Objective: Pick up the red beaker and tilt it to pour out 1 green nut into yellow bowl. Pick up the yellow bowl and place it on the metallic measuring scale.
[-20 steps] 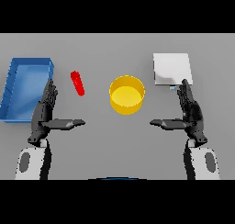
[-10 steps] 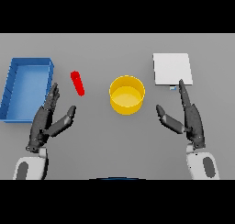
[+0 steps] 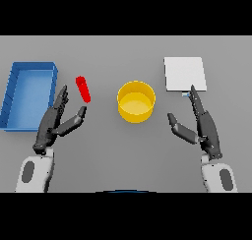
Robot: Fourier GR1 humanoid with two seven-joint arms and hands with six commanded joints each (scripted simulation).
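As the head view looks down on a plain grey surface [image 3: 123,57], the red beaker [image 3: 83,89] lies at about ten o'clock from the middle of the scene. It is a small, bright red, narrow cylinder with rounded ends, tilted so its far end leans slightly left. Its inside cannot be seen, and no green nut can be made out.

Near the centre stands the yellow bowl [image 3: 136,101], round and upright, with a thin bright rim and a paler yellow floor. It sits well apart from the beaker, at the beaker's four o'clock.

At two o'clock from the bowl lies the metallic measuring scale [image 3: 184,74], a flat, pale, nearly white square plate with a small dark mark at its near edge. It is near the bowl but not touching it.

At nine o'clock, along the left edge, rests a blue tray [image 3: 14,94], a rectangular bin with raised walls and a lighter blue floor.

The left hand [image 3: 53,122] comes up from seven o'clock. Its fingers are straight and held together, pointing toward the beaker, thumb out to the right; the thumb tip ends just below the beaker without touching it.

The right hand [image 3: 203,124] comes up from five o'clock. Its fingers are straight and held together, pointing toward the scale's near edge, thumb spread leftward. It holds nothing.
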